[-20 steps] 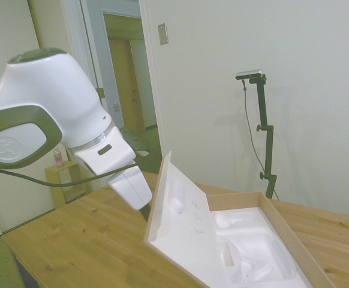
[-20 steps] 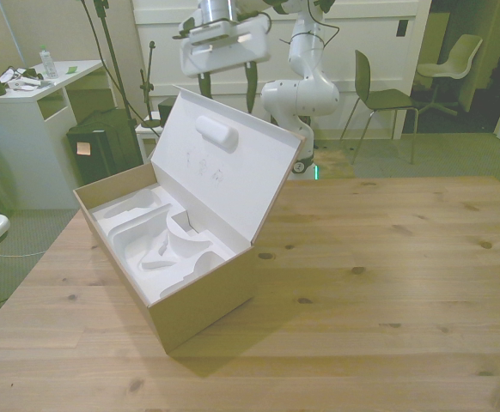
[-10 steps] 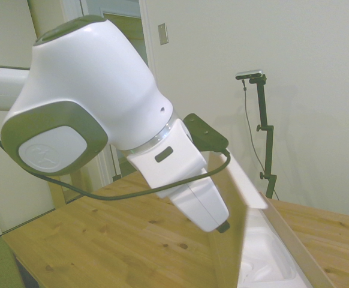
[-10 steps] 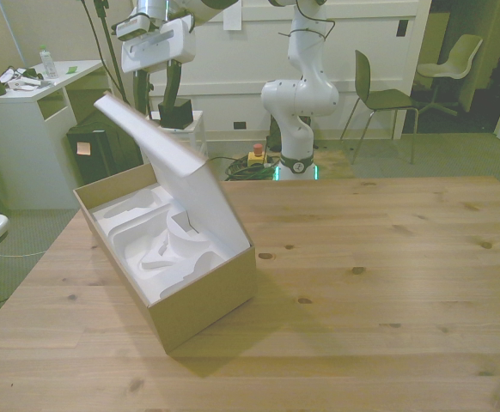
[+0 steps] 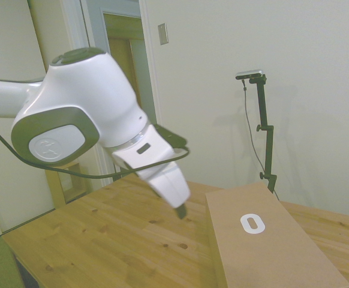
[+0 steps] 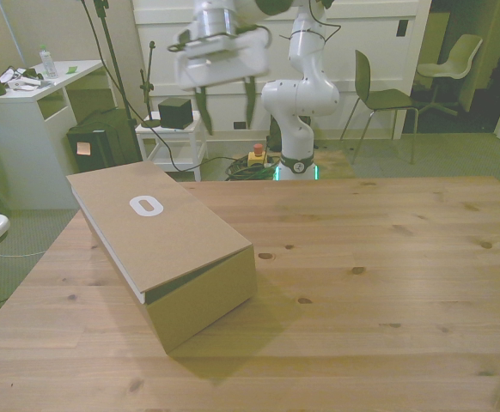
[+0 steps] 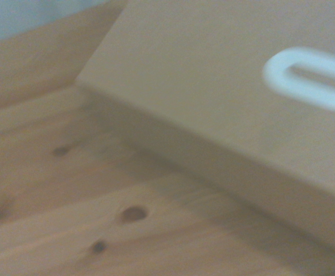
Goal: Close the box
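The box [image 6: 181, 249] lies on the wooden table [image 6: 387, 257] toward the front view's left, its brown lid down over the body but still slightly ajar. A white oval ring mark [image 6: 146, 206] shows on the lid's outside. In the side view the box [image 5: 264, 252] sits low at the right with the oval ring mark [image 5: 252, 224] facing up. My gripper [image 6: 225, 112] hangs open in the air behind the box's far end, touching nothing. The side view shows the gripper [image 5: 181, 212] just left of the lid's far corner. The wrist view shows the box [image 7: 202, 86] edge from close by, blurred.
Behind the table stand a second white robot arm [image 6: 297, 103], a chair [image 6: 379, 94], a white desk [image 6: 27, 103] and a small shelf with a black cube [image 6: 174, 112]. The table's bare wood [image 5: 102, 240] stretches left of the box in the side view.
The lid has swung from standing open, past half-tipped, to almost closed on the box; the white foam inside is now covered. The gripper has swung back toward the front view's right.
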Robot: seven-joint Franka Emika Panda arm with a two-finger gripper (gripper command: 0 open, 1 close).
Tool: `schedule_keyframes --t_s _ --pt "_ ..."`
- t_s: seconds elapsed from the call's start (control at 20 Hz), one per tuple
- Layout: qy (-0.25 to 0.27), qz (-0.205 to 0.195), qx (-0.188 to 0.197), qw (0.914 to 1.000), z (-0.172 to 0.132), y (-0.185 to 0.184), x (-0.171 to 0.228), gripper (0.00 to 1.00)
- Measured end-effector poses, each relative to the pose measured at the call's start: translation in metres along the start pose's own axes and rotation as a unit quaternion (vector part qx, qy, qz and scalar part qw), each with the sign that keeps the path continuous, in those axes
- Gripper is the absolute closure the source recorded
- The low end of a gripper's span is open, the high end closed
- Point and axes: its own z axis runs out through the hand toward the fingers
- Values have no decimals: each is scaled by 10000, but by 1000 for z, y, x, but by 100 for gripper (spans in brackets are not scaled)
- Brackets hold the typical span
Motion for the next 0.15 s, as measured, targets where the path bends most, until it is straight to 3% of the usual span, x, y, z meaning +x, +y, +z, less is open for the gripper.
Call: schedule_keyframes --t_s 0.15 --pt "-398 -722 -428 9957 40 -22 -73 0"
